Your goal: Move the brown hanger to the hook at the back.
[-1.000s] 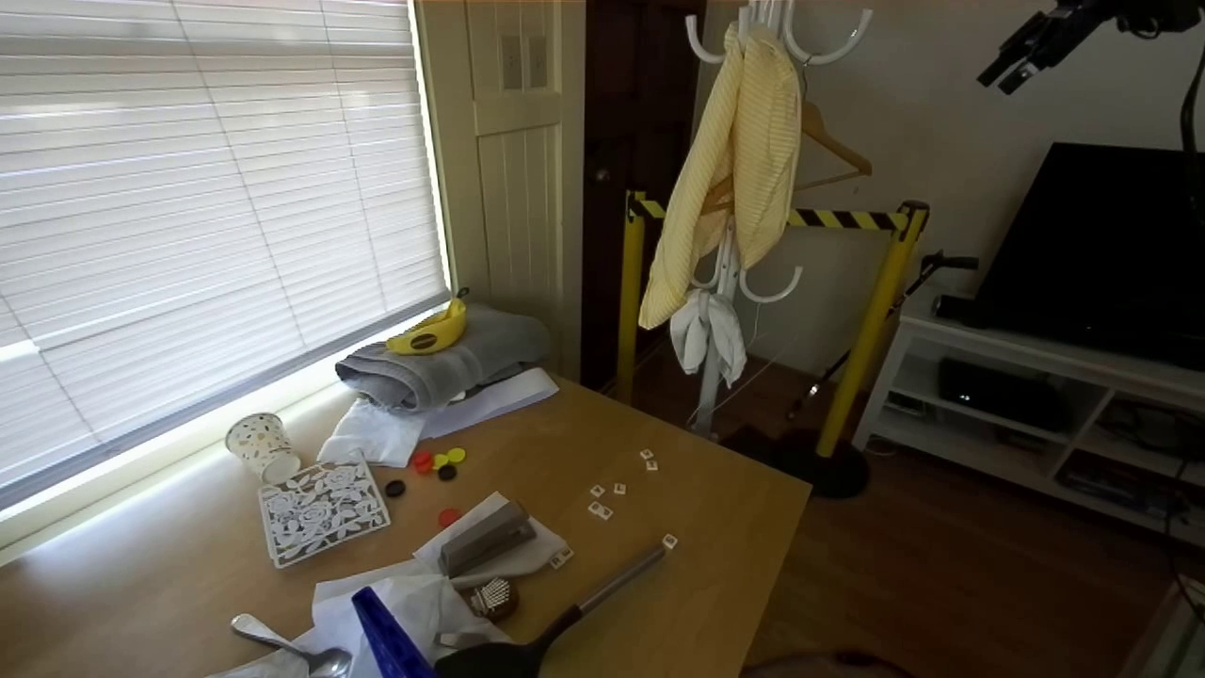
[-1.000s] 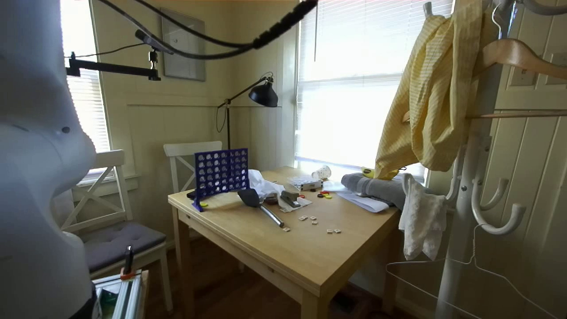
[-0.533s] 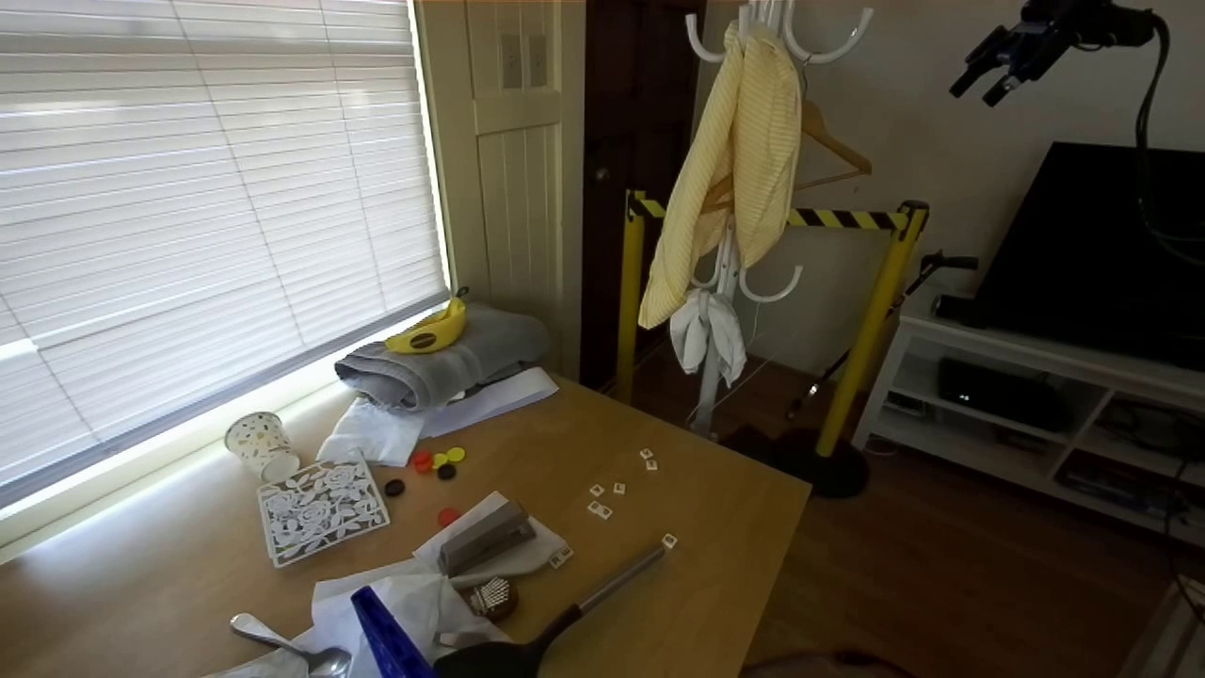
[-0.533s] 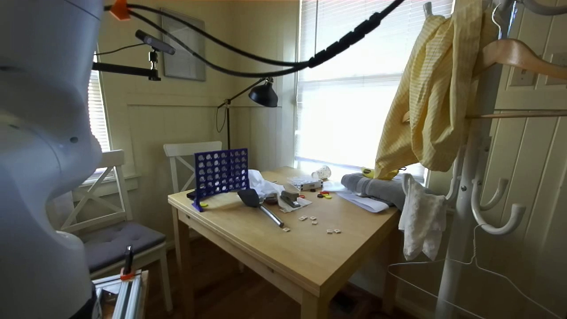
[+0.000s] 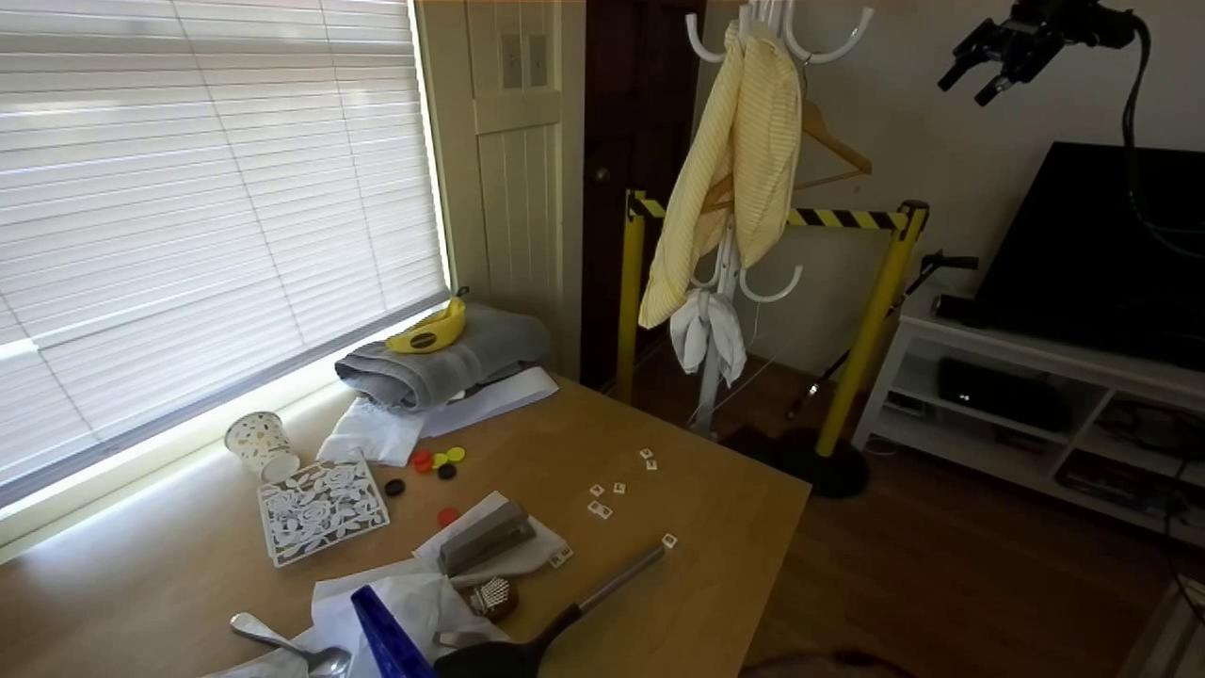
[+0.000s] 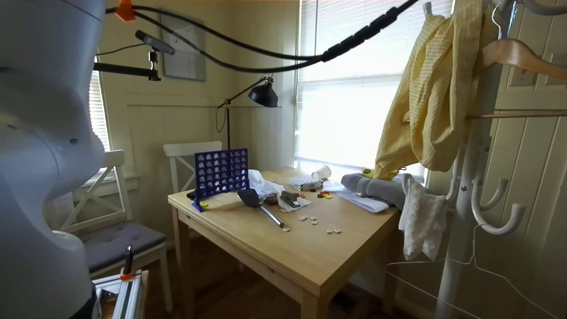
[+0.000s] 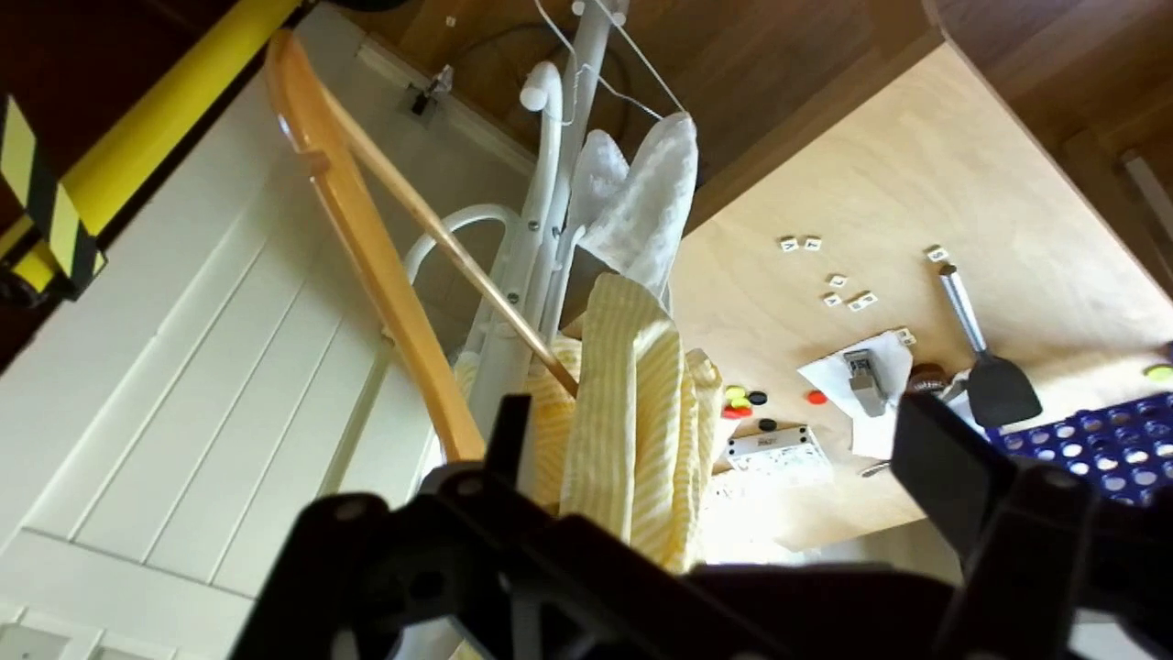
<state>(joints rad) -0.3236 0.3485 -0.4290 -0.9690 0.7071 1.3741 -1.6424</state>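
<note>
wrist view catches the thin brown wooden clothes hanger [image 7: 380,275], glossy, with a straight crossbar [image 7: 458,253]; it hangs on the white coat rack [image 6: 461,212] beside a yellow striped cloth garment [image 7: 632,412]. the black two-fingered gripper [image 5: 967,89] has its jaws spread apart. a pale wooden table [image 6: 310,254] stands by a window with white blinds [image 5: 226,188]. the garment hides part of the hanger; one sloping arm [image 6: 545,65] is cut off in an exterior view.
</note>
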